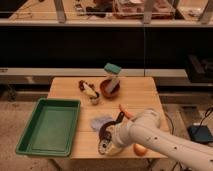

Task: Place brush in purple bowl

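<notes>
Camera view: gripper hangs over the purple bowl near the bench's front edge, jaws' state untellable, brush unplaced.

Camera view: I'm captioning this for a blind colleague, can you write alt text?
A white robot arm reaches over a wooden table, its gripper low at the front edge by the purple bowl. A green tray sits left; a reddish bowl sits farther back.

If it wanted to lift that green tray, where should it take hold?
Probably the long rim of the tray nearest the arm, from above. The tray is too wide to span, but its thin raised wall would fit inside the claw, which sits low at the front edge of the table, well to the right of that rim.
</notes>
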`<action>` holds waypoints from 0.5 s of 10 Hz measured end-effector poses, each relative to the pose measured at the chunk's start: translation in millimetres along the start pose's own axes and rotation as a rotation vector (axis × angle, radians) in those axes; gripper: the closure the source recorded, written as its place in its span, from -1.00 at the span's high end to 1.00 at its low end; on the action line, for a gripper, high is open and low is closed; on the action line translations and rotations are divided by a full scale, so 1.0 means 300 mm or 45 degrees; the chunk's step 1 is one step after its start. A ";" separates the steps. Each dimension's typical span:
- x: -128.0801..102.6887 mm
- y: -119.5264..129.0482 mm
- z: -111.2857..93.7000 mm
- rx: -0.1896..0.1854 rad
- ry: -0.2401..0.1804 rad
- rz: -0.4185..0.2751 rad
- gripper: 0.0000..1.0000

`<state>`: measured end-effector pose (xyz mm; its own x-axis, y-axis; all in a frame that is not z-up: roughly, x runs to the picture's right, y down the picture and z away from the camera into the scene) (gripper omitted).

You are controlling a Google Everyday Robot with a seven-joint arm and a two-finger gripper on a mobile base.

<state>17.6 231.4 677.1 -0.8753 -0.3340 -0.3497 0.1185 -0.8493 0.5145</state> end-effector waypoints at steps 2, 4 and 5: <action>0.000 -0.001 0.001 0.001 0.001 0.000 0.22; -0.012 0.000 -0.005 -0.005 -0.001 0.011 0.22; -0.069 0.003 -0.036 -0.034 -0.011 0.063 0.22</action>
<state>40.9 233.0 676.3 -0.8721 -0.3725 -0.3174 0.1743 -0.8424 0.5098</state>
